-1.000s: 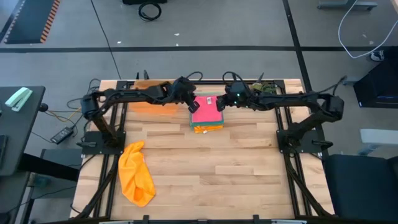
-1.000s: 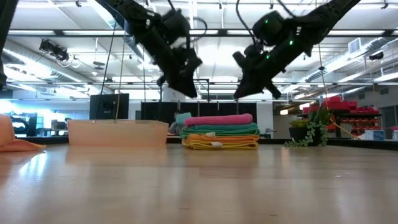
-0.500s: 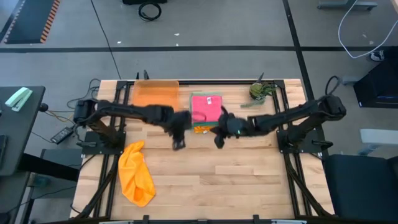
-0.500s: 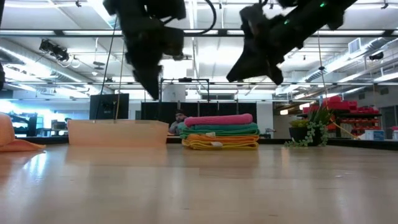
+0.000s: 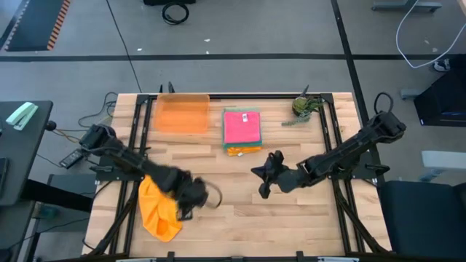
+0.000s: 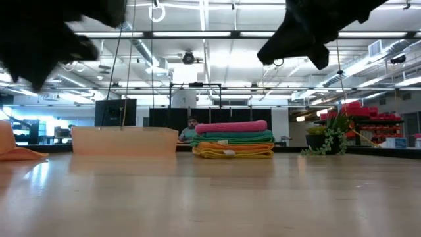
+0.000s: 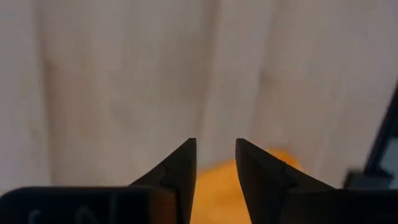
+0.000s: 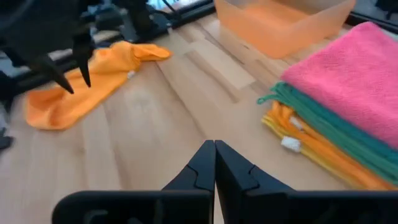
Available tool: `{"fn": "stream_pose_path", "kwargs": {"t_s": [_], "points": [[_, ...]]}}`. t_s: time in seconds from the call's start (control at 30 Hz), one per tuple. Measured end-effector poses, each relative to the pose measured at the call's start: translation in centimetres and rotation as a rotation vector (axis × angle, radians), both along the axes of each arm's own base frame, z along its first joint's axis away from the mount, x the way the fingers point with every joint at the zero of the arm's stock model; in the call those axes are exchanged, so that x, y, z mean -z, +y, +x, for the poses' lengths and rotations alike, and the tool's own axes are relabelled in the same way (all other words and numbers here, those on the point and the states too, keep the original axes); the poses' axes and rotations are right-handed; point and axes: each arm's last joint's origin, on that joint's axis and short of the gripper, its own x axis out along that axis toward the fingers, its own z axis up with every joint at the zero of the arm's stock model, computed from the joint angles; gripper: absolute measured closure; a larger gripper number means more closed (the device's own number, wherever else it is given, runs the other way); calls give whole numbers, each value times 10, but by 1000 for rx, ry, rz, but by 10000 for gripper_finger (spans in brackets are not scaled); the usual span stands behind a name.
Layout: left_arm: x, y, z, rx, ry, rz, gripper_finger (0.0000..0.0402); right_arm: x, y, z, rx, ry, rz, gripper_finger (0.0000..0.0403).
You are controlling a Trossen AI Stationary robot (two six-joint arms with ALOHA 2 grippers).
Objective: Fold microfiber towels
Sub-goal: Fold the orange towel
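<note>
A crumpled orange towel [image 5: 160,209] lies on the table near its left front corner. My left gripper [image 5: 183,207] hangs over the towel's right edge, pointing down, open and holding nothing; its wrist view shows the orange cloth [image 7: 217,196] below the fingers. A stack of folded towels [image 5: 242,132], pink on top, rests at the far middle. My right gripper [image 5: 256,173] hovers, shut and holding nothing, in front of the stack [image 8: 348,106], well above the table.
A translucent orange tray [image 5: 182,113] stands at the far left beside the stack. A small green plant [image 5: 306,106] sits at the far right corner. Bare wood [image 5: 291,225] spreads across the near middle and right.
Both grippers have swung from over the stack toward the table's near edge. My left gripper has gone near and left, to the orange towel, and has tipped to point down. My right gripper has come near, in front of the stack. No towel has moved.
</note>
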Motion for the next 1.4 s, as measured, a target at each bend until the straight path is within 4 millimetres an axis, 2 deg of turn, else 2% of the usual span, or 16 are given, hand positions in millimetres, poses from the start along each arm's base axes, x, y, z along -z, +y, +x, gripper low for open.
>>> {"fn": "stream_pose_path", "kwargs": {"t_s": [0.1,0.23,0.37,0.47,0.63,0.87,1.07,1.17,1.4], "points": [[1,-22,-18,45,37,35,265,2,9,-2,-10,-8,9,391],[7,-31,-36,-6,84,123,236,5,16,-4,-31,-2,7,391],[25,-42,-43,34,81,30,218,5,23,-7,-59,-2,8,391],[35,-53,-48,123,36,-39,218,5,29,-10,-79,-2,8,391],[38,-67,-55,202,-13,-58,230,5,36,-14,-106,-2,8,391],[37,-77,-63,172,-21,-81,236,5,36,-14,-95,-6,-5,391],[52,-86,-59,183,-22,-67,236,4,35,-14,-83,-11,-12,391],[59,-85,-58,205,1,-39,236,4,35,-14,-83,-11,-12,391],[60,-84,-56,202,3,-35,242,5,35,-14,-83,-11,-13,391]]}}
